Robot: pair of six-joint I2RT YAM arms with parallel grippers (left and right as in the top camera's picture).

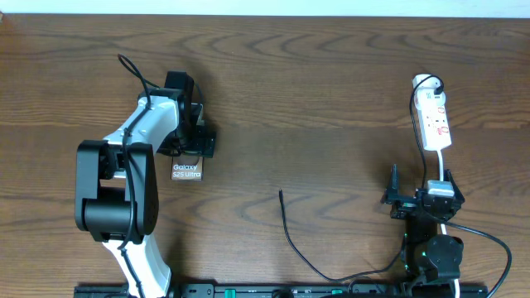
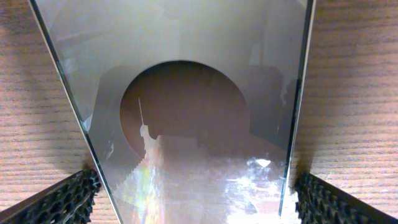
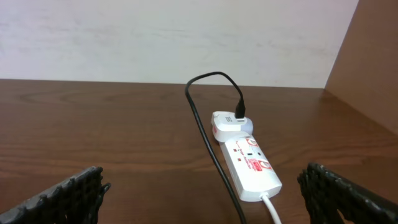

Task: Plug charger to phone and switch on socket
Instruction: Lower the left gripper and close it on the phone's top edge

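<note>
The phone (image 1: 187, 172) lies flat at the left of the table, its white "Galaxy S25 Ultra" lettering showing below my left gripper (image 1: 189, 153). In the left wrist view the phone's glossy face and brown oval (image 2: 186, 106) fill the frame. My left gripper (image 2: 197, 186) is open, one finger close beside each long edge. The charger cable (image 1: 290, 236) curves across the front middle, its plug tip (image 1: 281, 194) lying free on the table. The socket strip (image 1: 435, 120) lies at the far right, and it also shows in the right wrist view (image 3: 249, 165). My right gripper (image 1: 422, 180) is open and empty just in front of the socket (image 3: 200, 186).
A white adaptor (image 3: 227, 124) sits in the strip's far end with the black cable (image 3: 205, 137) running from it. The strip's white cord (image 3: 270, 208) leads back toward my right arm. A wall stands behind the table's far edge.
</note>
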